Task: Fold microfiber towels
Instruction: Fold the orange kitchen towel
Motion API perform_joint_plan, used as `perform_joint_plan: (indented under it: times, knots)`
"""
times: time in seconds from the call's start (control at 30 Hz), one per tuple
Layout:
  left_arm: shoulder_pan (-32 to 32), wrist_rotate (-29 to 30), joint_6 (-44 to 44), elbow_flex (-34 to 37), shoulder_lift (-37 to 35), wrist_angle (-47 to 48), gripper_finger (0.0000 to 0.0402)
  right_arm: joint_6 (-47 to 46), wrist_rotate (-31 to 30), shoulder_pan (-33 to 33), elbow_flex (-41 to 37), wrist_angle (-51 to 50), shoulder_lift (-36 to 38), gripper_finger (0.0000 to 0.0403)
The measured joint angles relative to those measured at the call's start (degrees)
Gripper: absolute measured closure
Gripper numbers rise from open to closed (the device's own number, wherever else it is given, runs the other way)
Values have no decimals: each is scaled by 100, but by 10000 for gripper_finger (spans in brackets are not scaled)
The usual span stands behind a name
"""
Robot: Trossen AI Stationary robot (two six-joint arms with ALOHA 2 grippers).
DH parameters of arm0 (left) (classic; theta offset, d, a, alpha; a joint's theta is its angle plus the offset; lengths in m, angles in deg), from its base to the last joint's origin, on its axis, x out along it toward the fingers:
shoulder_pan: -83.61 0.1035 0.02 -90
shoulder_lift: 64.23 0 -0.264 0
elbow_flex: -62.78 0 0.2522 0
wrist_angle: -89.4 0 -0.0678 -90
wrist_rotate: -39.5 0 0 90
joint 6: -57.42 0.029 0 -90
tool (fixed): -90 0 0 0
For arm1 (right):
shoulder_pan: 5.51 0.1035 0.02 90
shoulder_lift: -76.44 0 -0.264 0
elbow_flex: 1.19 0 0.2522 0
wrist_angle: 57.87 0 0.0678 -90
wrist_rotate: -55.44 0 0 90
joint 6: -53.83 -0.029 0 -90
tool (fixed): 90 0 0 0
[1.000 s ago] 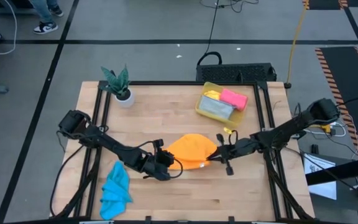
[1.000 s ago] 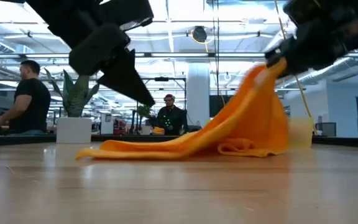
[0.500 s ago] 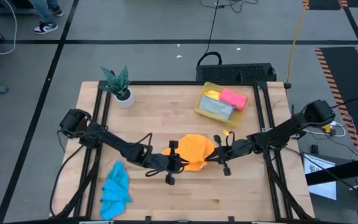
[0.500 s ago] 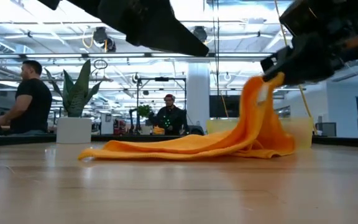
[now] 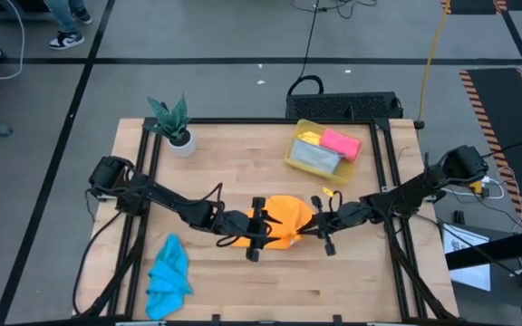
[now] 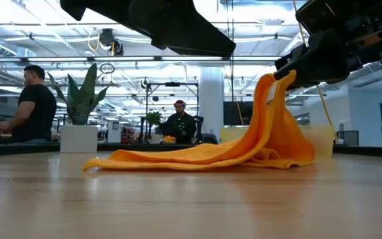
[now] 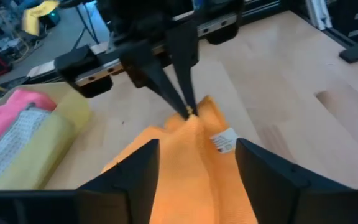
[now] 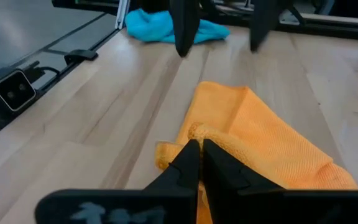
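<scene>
Orange towel (image 5: 284, 220) between blue towel (image 5: 169, 273) and bin (image 5: 299, 150).

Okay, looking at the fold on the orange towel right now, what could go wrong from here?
The right gripper pinches only a thin edge of the orange towel and holds it raised; that edge might slip free. The left gripper stands open above the cloth, so the lower layer may drag or bunch if the right one pulls.
</scene>
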Motion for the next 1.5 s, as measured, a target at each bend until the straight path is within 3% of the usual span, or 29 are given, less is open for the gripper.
perform_joint_plan:
  times: [0.1, 0.23, 0.43, 0.7, 0.93, 1.1, 1.17, 1.4, 1.5]
  knots:
    - [10, 46, 6, -2, 78, -120, 182, 1, -2, -2, 0, 1, 0, 397]
    - [-27, 136, 338, -4, 439, -698, 204, 49, -7, -2, 1, 42, 0, 397]
    - [-40, 917, 403, 4, 824, -1242, 246, 46, -9, -2, 0, 15, 0, 397]
    - [10, 320, -132, 2, 839, -1351, 278, 61, -15, -2, 0, 0, 0, 397]
    - [39, 303, 444, -2, 1431, -2258, 281, 61, -31, -4, 2, 0, 0, 397]
    - [50, 1243, 320, -2, 1595, -2509, 282, 61, -31, -2, 0, -2, 0, 397]
    - [74, 1332, 217, -4, 1587, -2545, 282, 61, -31, -4, 2, -4, 0, 397]
    - [190, 554, 150, -4, 1556, -2771, 282, 61, -31, -4, 0, -5, 0, 397]
    - [193, 475, 154, -4, 1556, -2804, 282, 101, -31, -4, 0, 21, 0, 397]
